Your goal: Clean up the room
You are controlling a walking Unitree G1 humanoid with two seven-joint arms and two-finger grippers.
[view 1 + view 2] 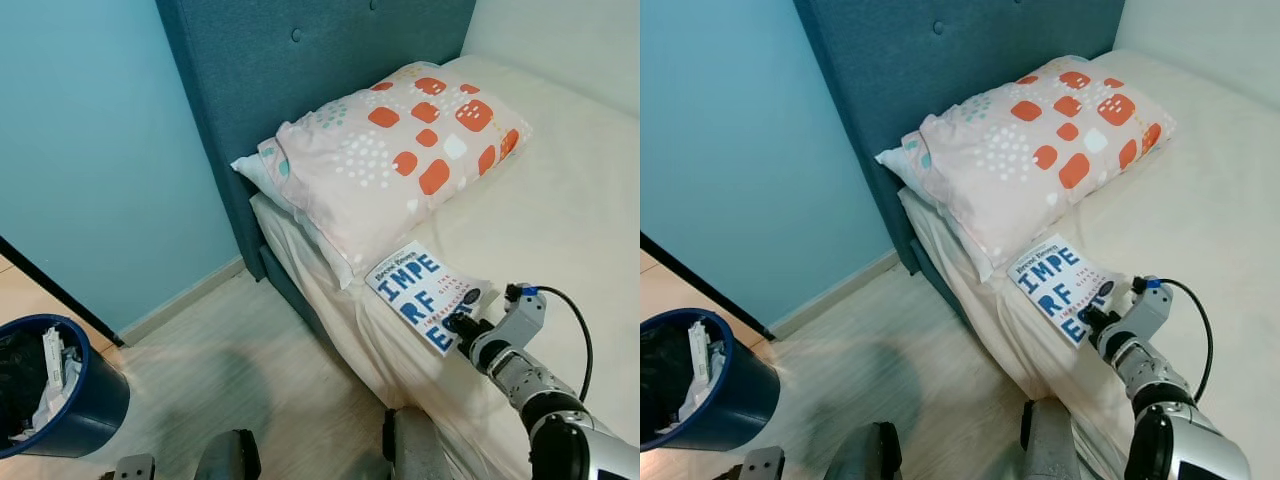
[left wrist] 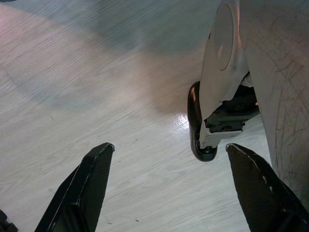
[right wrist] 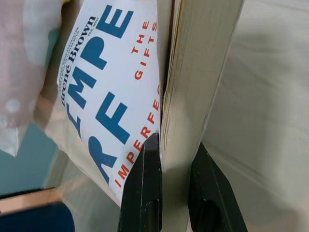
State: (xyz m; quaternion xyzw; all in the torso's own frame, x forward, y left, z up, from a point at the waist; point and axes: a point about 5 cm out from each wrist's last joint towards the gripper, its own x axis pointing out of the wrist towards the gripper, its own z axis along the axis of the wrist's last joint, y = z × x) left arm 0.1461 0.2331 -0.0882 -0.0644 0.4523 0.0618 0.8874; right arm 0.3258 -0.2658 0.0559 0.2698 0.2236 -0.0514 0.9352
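Book: the paperback book [image 1: 425,294] lies on the bed [image 1: 570,200], close to the bed's left edge and just below the patterned pillow [image 1: 400,150]. You see its white cover facing up.
Right gripper: your right gripper [image 3: 166,166] is closed on the book. In the right wrist view one black finger presses on the cover side and the other on the page block, at the lower corner nearest to you.
Left gripper: your left gripper [image 2: 169,188] hangs idle above the wooden floor [image 2: 96,96], with its fingers spread apart and nothing between them.
Handling: I judge the book as light and thin, with a soft cover that bends. Held only by one corner it may sag, or the pages may fan open. The cover looks smooth, so it could slip. A hold deeper along the page edge would be safer, I think.
Writing: you can read "Brené Brown" in small letters, then big blue letters "IMPE" and "RF", and in red "THE GIFTS" and "IMPERFEC". The rest is hidden.
Other thing: a dark blue waste bin [image 1: 60,400] with paper inside stands on the floor, well apart from the bed.
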